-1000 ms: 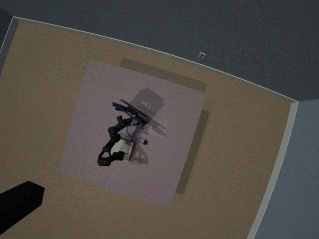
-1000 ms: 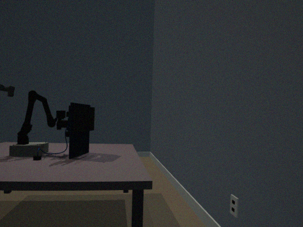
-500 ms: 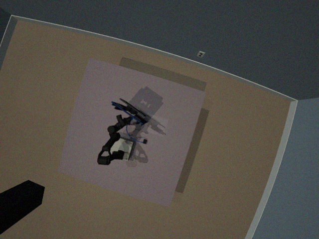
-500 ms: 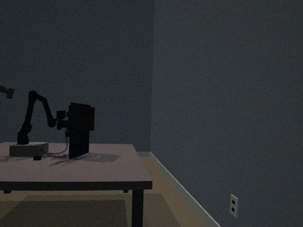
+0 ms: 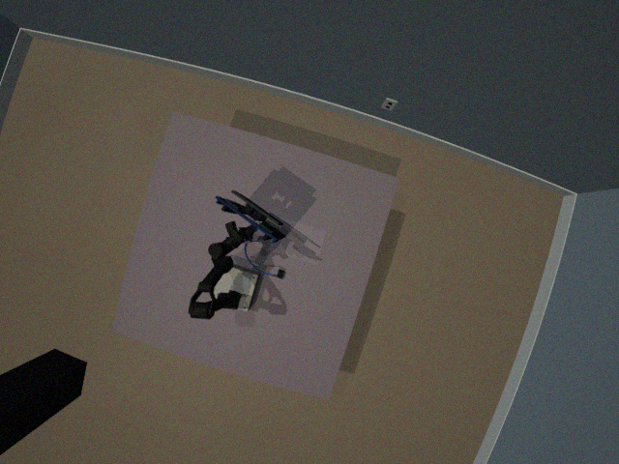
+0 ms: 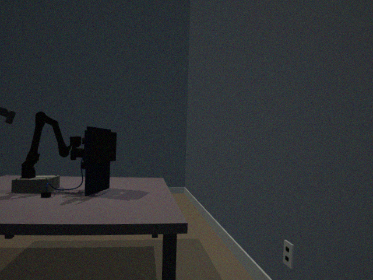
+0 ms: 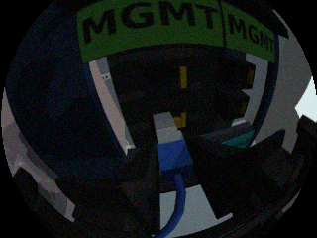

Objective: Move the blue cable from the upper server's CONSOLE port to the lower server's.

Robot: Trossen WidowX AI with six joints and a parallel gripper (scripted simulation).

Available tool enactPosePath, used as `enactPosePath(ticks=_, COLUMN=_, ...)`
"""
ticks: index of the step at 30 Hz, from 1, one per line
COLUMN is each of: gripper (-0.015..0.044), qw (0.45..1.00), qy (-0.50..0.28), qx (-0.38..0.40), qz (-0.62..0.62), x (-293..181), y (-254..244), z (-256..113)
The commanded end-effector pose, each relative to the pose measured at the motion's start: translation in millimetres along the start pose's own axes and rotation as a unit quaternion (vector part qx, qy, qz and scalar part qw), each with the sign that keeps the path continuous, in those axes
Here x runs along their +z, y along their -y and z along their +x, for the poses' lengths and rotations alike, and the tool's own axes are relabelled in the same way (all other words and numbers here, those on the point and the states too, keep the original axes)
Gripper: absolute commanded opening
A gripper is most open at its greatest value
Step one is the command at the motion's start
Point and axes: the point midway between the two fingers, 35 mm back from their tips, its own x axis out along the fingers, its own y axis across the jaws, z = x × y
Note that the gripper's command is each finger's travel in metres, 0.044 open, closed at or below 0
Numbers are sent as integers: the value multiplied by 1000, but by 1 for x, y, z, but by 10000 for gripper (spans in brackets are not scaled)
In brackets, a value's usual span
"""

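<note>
Top view: black six-joint arm (image 5: 220, 270) (image 6: 35, 141) reaches to the upright server assembly (image 5: 255, 216) (image 6: 98, 176) on the pale counter (image 5: 300, 349) (image 6: 129, 210). The pincer (image 5: 255, 229) (image 6: 79, 152) (image 7: 168, 139) is at its front face; fingertips too dark to part from the hardware. Blue cable (image 5: 251, 263) (image 6: 69, 189) (image 7: 181, 198) curves back to a small dark block (image 5: 281, 274) (image 6: 45, 195). Possible trouble: if that block snags or the slack runs short, the lead could tug the plug askew. Exterior view: cable drops from near the pincer, then runs along the counter to the block. The assembly hides the port side; seating depth cannot be judged here. A sideways push might load the panel instead of entering a socket. Wrist view: pincer closed on the blue plug (image 7: 174, 154), its pale nose wholly in sight, apparently outside the sockets and before the dark port bank, below the green MGMT label (image 7: 149, 39). Which server this is, or which socket is CONSOLE, cannot be read. Judgement: the reinsertion remains. Nose looks slanted against the openings, though the lens may exaggerate it; a tilted approach could catch the rim or slip the plug in the grip. Wrong neighbouring port also a risk, as is release before the click.
</note>
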Motion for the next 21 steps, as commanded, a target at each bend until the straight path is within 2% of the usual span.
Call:
enactPosePath(ticks=1, gripper=0, qw=1000, qy=2, qx=-3, qz=1, x=2, y=2, z=1)
enactPosePath(ticks=21, gripper=0, qw=1000, qy=2, qx=-4, qz=2, x=2, y=2, z=4)
